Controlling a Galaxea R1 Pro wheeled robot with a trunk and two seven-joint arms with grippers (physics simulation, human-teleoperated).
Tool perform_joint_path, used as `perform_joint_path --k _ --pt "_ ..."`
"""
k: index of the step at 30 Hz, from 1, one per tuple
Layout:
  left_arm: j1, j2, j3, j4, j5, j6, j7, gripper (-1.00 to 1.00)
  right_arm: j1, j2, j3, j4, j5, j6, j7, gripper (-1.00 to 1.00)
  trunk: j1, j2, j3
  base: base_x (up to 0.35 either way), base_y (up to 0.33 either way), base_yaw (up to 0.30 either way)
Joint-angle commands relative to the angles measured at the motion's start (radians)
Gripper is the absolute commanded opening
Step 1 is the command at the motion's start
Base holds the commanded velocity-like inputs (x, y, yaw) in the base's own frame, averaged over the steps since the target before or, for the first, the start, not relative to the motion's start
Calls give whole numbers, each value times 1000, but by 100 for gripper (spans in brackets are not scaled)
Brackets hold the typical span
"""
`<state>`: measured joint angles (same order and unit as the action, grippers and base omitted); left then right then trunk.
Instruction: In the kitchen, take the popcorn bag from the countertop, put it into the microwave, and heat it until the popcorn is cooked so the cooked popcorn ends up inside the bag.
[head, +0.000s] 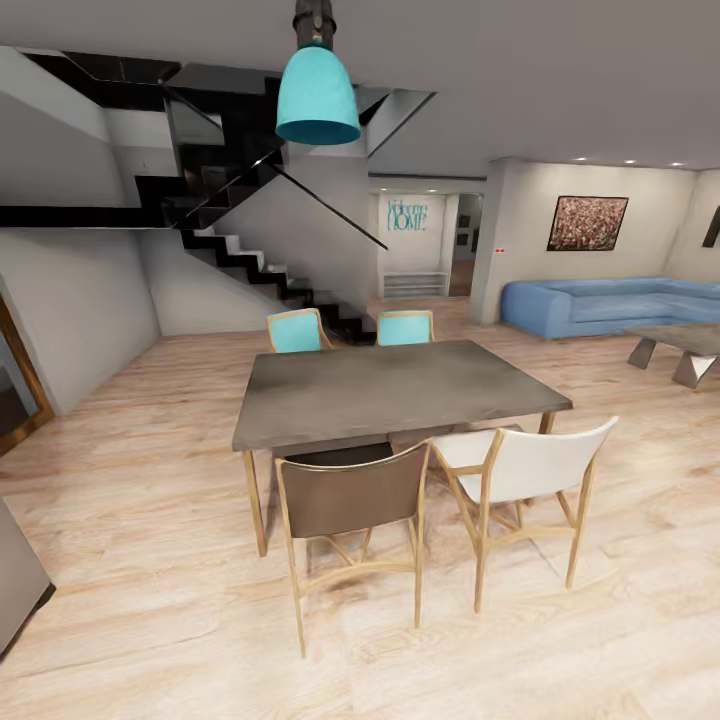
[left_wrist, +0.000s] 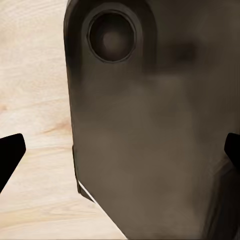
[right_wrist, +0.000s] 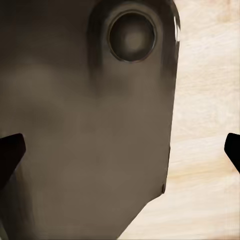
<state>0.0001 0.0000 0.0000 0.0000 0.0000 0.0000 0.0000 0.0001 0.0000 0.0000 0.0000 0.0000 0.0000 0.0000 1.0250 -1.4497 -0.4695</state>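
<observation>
The popcorn bag, the popcorn, the microwave and the countertop are out of view. In the left wrist view my left gripper (left_wrist: 122, 152) is open, its dark fingertips (left_wrist: 11, 155) wide apart at the picture's edges, over a dark grey part of my own body and pale wooden floor. My right gripper (right_wrist: 122, 152) is open in the same way in the right wrist view, fingertips (right_wrist: 12, 154) spread, with nothing between them.
A dark grey dining table (head: 400, 390) stands ahead on wooden floor, with a brown chair (head: 350, 500) and a white chair (head: 530, 465) on the near side. A teal lamp (head: 318, 95) hangs above. Stairs (head: 260, 265) rise behind; a blue sofa (head: 600, 305) sits right.
</observation>
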Motion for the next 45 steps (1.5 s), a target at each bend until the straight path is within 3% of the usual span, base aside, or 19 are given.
perform_joint_path --k 1,13,27,39,45 --pt "0 0 0 0 0 0 0 100 0 0 0 0 0 0 0 100 0 0 0 0 0 0" --pt "1 -3 1 -18 5 14 10 100 -16 -17 -6 -58 -4 14 2 100 0 0 0 0 0 0" --pt "-10 -3 -7 -20 -6 14 10 100 -20 -18 3 -99 4 6 4 100 0 0 0 0 0 0" --pt "-9 -3 -3 -20 3 12 9 100 -21 -23 6 -116 6 5 -3 100 0 0 0 -286 0 0" --pt "-16 -4 -6 -21 2 9 9 100 -21 -28 4 -139 3 4 -3 100 0 0 0 -31 0 0"
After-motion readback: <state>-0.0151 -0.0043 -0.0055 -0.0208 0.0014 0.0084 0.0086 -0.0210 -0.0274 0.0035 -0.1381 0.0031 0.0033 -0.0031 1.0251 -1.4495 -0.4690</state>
